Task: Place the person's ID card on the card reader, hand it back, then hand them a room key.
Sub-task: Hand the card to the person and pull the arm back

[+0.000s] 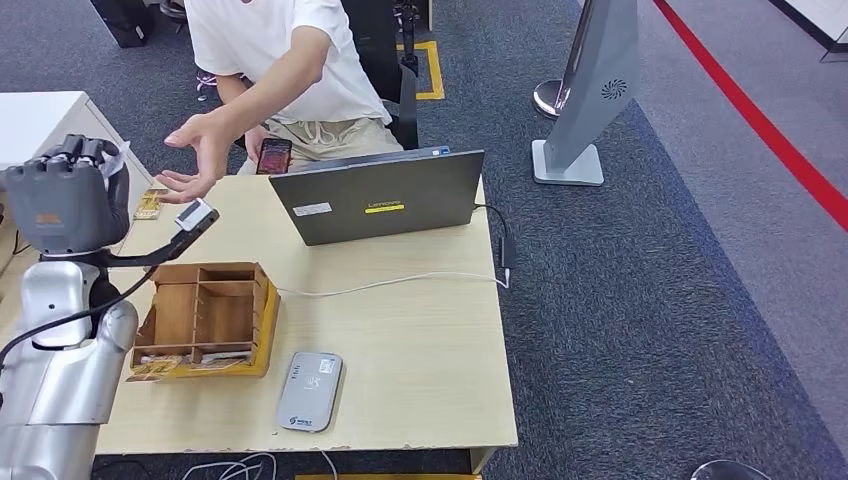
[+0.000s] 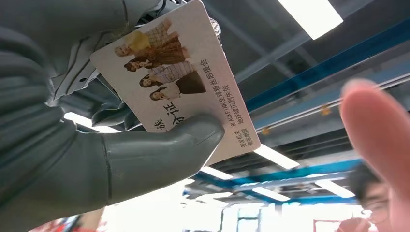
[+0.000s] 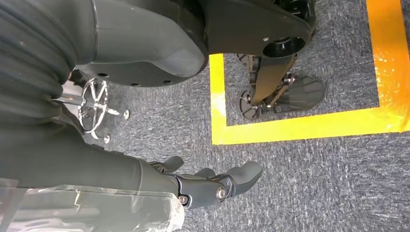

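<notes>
**Head view: ID card held up at the bench's left edge, person's palm just beyond**

Head view, nearest me: the card reader [image 1: 309, 391] lies flat close to the front edge of the bench [image 1: 420, 350], with bare wood to its right as far as the corner. Just behind it on the left sits a wooden organiser [image 1: 205, 318], hard by the left edge. A white cable [image 1: 400, 283] runs across the middle of the bench to the right edge.

My left robot hand [image 1: 70, 195] is raised over the left side, above the organiser. In the left wrist view the thumb [image 2: 159, 154] presses the ID card [image 2: 176, 79] against the fingers behind it, so the card is firmly pinched. The person's hand [image 1: 200, 150] is open, palm up, just past mine. A laptop [image 1: 380, 195] stands beyond the cable, lid towards me, and the person [image 1: 290, 60] sits behind the far edge holding a phone [image 1: 274, 155].

My right robot hand [image 3: 212, 186] hangs over the grey carpet [image 3: 314, 183] near yellow floor tape [image 3: 300, 128], fingers loosely extended, holding nothing.
</notes>
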`<state>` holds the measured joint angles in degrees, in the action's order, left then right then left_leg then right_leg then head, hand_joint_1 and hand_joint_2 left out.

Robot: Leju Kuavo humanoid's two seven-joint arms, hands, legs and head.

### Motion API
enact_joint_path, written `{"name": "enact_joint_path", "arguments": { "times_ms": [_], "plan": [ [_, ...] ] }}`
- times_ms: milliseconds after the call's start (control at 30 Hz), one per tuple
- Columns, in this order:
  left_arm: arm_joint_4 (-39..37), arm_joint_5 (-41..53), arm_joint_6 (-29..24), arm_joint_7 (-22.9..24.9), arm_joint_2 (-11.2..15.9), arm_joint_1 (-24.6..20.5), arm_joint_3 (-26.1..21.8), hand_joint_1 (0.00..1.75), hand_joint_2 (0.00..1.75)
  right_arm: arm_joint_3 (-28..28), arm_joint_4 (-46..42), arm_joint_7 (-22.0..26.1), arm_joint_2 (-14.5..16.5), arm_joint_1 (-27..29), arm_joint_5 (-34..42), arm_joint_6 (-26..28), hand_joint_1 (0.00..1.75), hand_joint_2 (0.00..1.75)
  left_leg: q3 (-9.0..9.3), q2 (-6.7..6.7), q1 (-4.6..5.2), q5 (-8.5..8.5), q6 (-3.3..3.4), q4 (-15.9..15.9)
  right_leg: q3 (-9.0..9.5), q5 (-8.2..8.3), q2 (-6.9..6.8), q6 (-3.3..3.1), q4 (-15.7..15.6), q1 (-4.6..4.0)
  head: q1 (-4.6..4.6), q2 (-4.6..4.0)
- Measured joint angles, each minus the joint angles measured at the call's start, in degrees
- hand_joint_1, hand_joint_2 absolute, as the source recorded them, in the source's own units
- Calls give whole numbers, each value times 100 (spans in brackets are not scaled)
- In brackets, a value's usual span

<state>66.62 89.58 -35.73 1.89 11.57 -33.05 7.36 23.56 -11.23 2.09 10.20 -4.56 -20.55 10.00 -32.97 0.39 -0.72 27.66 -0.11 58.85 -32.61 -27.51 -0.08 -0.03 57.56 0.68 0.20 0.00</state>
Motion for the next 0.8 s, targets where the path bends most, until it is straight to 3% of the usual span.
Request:
{"name": "enact_joint_path", "arguments": {
  "times_ms": [233, 700, 800],
  "plan": [
    [-854, 28, -84, 101, 60, -455, -75, 175, 175, -28, 0, -2, 14, -31, 0, 16, 0, 175, -4, 1, 4, -1, 3, 0, -1, 0, 3, 0, 0, 1, 4, 0],
    [-1157, 34, 43, 278, 6, -521, -55, 175, 175, -31, 0, -4, 25, -37, 0, 23, 0, 175, -10, 45, 4, 6, 0, 0, -28, 1, 43, -1, 0, 2, 2, 0],
    [-1157, 39, 138, 378, -34, -523, 33, 44, 175, -31, 0, -9, 25, -37, -1, 27, 0, 175, -14, 46, 4, 9, 2, 0, -32, 1, 44, -1, 0, 2, 3, 0]
  ]
}}
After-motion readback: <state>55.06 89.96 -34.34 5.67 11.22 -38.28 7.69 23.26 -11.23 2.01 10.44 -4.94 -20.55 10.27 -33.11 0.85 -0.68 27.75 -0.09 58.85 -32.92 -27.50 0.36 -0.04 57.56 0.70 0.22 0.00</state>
